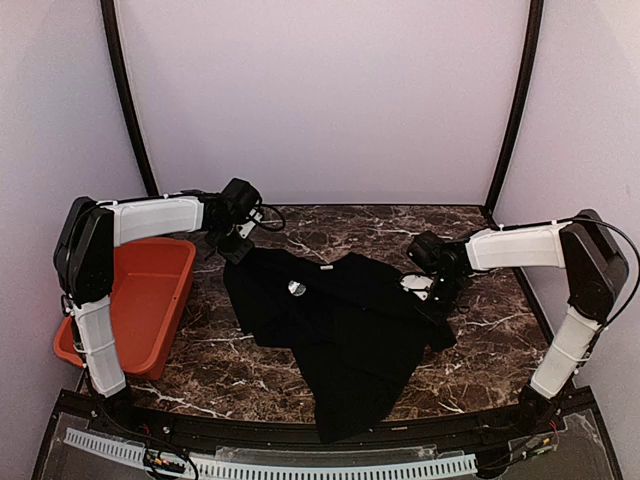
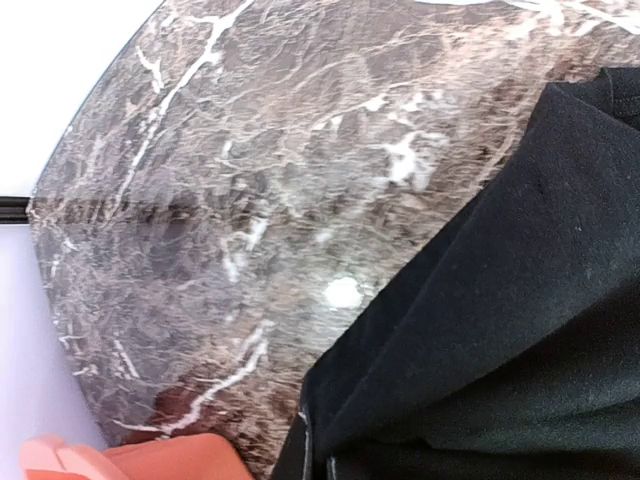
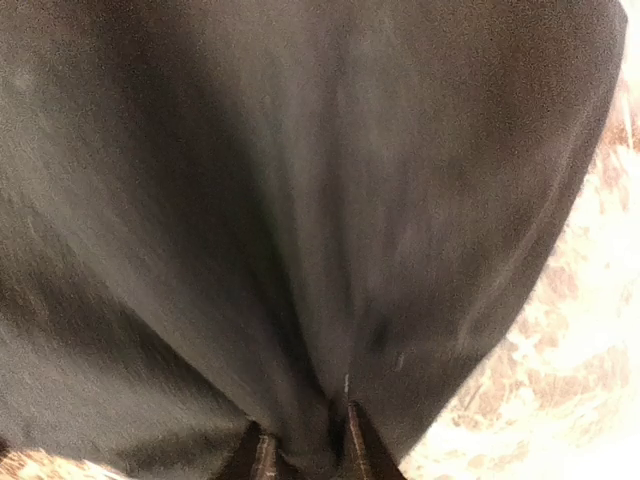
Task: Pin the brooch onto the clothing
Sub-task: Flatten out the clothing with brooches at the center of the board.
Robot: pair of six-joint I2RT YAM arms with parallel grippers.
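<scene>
The clothing [image 1: 345, 320], a black T-shirt, lies crumpled on the marble table [image 1: 480, 330], its hem toward the near edge. A small pale shiny spot [image 1: 296, 288] sits on its chest. I cannot tell whether it is the brooch or a print. My left gripper [image 1: 237, 248] is at the shirt's far left corner. In the left wrist view the gripper [image 2: 316, 445] is shut, and folds of the cloth [image 2: 500, 300] run into the jaws. My right gripper [image 1: 425, 287] is at the shirt's right side. Its dark fingers [image 3: 352, 445] pinch a gathered ridge of cloth [image 3: 300, 250].
An orange bin [image 1: 150, 295] hangs over the table's left edge beside my left arm, and its corner [image 2: 130, 462] shows in the left wrist view. Bare marble [image 2: 250, 200] lies beyond the shirt. A white neck label [image 1: 325, 267] marks the collar.
</scene>
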